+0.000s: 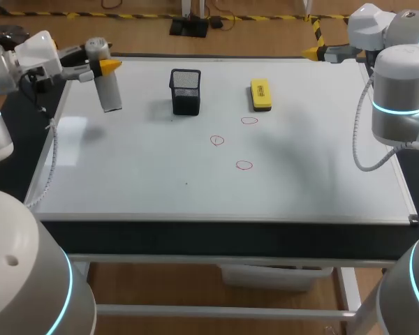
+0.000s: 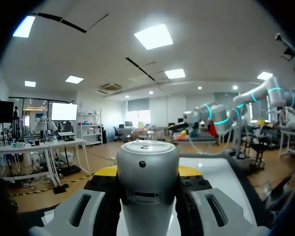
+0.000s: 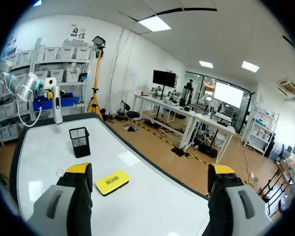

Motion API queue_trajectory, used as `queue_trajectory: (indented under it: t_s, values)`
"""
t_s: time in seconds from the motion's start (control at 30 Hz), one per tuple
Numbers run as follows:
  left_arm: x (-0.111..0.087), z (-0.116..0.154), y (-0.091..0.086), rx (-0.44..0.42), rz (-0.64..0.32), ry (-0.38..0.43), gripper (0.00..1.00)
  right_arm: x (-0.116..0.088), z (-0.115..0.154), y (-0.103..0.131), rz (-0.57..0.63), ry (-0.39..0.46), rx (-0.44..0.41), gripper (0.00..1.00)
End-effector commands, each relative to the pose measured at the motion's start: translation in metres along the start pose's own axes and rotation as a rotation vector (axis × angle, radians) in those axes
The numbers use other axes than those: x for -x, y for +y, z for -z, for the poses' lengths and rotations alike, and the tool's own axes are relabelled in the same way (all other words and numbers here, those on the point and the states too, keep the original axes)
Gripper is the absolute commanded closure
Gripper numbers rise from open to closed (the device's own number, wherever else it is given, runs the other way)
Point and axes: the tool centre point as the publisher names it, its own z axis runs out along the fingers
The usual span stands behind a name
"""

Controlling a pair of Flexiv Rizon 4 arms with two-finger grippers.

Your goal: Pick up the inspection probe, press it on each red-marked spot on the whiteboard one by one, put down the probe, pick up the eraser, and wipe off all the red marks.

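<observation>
Head view: left end effector (image 1: 102, 65) grips the probe (image 1: 107, 89); I should press it squarely on the red mark (image 1: 217, 140) nearest it.

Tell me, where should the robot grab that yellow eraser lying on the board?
Across its short width, a finger on each long side, coming straight down from above. The eraser lies flat on the whiteboard, so only its top and edges are open, and the mesh cup stands apart from it, leaving room. The open right gripper looks the likelier one.
</observation>
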Motion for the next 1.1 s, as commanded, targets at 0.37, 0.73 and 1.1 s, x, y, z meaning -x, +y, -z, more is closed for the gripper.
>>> queue_trajectory:
  t_s: [0.37, 0.73, 1.1]
  values:
    - [0.0, 0.0, 0.0, -0.005, -0.002, 0.0, 1.0, -0.024, -0.069, -0.023, 0.683, 0.645, -0.4, 0.0]
    - [0.0, 0.0, 0.0, -0.005, -0.002, 0.0, 1.0, -0.039, -0.097, -0.021, 1.233, 0.809, -0.586, 0.0]
    - [0.0, 0.0, 0.0, -0.005, -0.002, 0.0, 1.0, -0.039, -0.097, -0.021, 1.233, 0.809, -0.586, 0.0]
